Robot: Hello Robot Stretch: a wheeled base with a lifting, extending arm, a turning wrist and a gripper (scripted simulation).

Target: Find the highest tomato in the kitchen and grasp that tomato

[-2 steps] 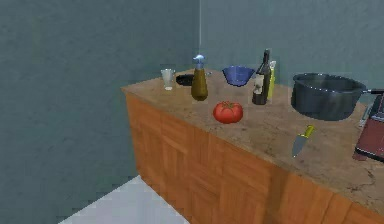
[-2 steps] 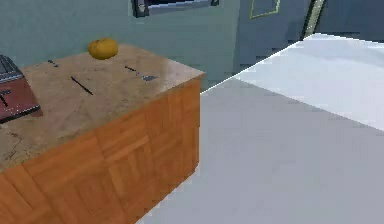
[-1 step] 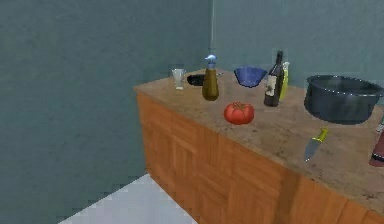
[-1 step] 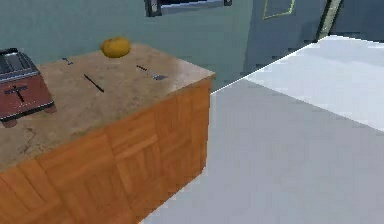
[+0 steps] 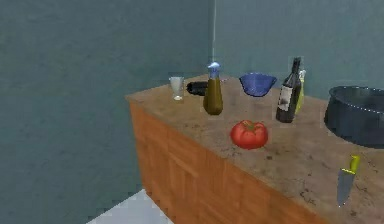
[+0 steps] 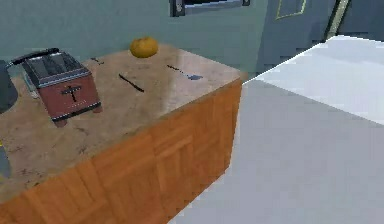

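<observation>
Robot's body out of frame.

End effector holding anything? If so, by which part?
Cannot be told from these views. The tomato rests on the countertop, nothing touching it.

Dark pot [image 5: 358, 115] cut at forward view's right, thin dark object [image 6: 131, 82] unidentifiable

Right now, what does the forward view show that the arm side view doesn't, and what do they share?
Forward view's own: a red tomato, a dark bottle and a blue bowl. Arm side view's own: a toaster and an orange fruit. Shared: a dark pot, a knife, a speckled countertop over wooden fronts, and a blue-grey wall.
</observation>
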